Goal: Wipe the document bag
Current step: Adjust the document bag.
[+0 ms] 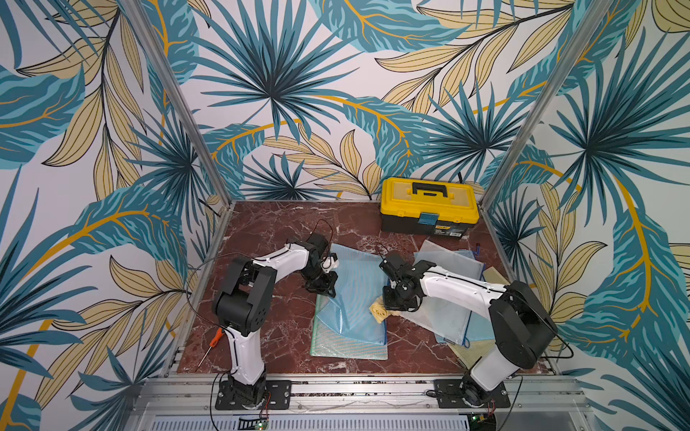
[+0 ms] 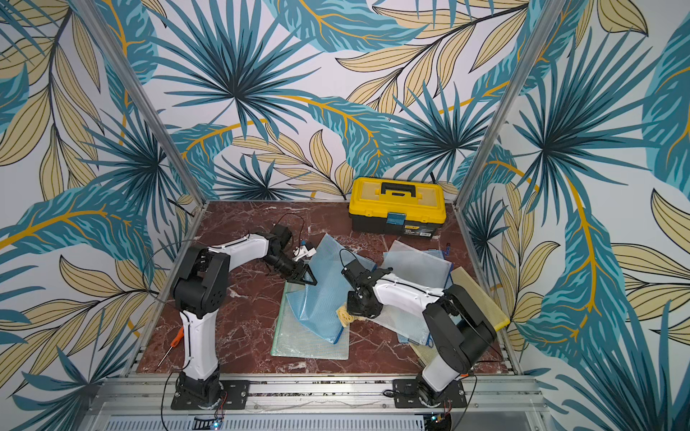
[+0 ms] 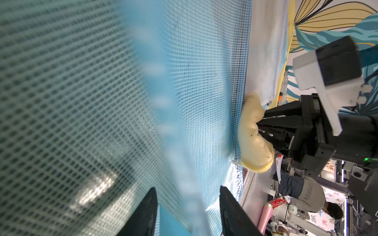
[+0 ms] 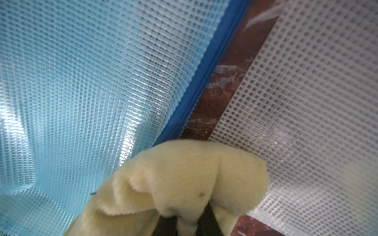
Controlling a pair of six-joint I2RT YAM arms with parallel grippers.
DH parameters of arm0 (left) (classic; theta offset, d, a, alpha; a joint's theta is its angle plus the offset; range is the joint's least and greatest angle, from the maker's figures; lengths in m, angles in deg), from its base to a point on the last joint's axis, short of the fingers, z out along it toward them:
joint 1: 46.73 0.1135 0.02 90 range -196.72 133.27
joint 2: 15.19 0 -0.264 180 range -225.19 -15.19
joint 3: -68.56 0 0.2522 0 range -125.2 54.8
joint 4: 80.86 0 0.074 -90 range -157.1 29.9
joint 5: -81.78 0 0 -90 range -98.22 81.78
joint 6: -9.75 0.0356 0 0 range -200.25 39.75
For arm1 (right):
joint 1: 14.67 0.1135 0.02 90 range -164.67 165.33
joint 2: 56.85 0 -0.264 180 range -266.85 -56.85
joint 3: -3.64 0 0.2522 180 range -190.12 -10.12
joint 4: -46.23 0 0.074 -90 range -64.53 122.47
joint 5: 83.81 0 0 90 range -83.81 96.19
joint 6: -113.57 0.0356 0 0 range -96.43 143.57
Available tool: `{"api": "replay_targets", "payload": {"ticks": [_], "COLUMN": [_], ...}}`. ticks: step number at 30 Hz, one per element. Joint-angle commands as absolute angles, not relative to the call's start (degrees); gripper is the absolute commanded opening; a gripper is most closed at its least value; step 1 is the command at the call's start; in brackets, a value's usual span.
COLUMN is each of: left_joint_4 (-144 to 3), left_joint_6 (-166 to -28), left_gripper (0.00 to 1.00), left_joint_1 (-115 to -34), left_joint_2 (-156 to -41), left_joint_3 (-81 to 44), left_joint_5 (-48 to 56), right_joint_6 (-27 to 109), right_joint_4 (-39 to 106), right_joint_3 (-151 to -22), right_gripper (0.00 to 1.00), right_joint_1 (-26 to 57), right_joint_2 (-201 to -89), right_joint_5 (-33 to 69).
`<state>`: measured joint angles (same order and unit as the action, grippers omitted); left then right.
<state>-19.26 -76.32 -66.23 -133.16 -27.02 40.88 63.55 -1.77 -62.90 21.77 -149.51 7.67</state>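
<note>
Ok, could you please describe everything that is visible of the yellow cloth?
The yellow cloth is pale, soft and fleecy, with a small dark speck. It is bunched into folds and pinched in the shut jaws of the right gripper. It sits at the zipper edge of the blue document bag, seemingly pressed against it, beside the clear mesh bag, above the red marble table.

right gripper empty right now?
No, in the left wrist view the right gripper is shut on the yellow cloth.
</note>
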Motion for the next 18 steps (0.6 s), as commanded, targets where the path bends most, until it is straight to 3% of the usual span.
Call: {"api": "replay_targets", "payload": {"ticks": [1, 4, 12, 16, 18], "left_joint_4": [-18.8, -18.8, -18.8, -18.9, -19.1], "left_joint_6": [-77.6, -80.3, -82.8, -86.8, -88.1], "left_gripper": [0.41, 0.30, 0.23, 0.08, 0.06], "left_joint_1": [-66.5, -66.5, -67.0, -68.0, -68.4], "left_joint_2": [-128.1, -125.5, -124.0, -123.7, -123.3], "left_joint_3": [-25.9, -25.0, -21.0, -18.7, -17.2], "left_joint_5": [39.8, 34.3, 29.0, 21.4, 20.6], "right_joint_6": [62.4, 61.9, 60.3, 59.3, 58.5], "right_joint_4": [-4.1, -4.8, -5.7, -7.6, -8.5], "right_joint_3": [-62.6, -62.7, -64.9, -66.8, -68.4], "right_gripper": [0.00, 0.00, 0.00, 0.00, 0.00], "right_joint_1": [21.9, 21.8, 21.8, 21.8, 21.8], "right_joint_2": [-150.3, -150.2, -151.9, -152.6, -151.6], "right_joint_5": [6.9, 6.3, 6.6, 6.2, 6.6]}}
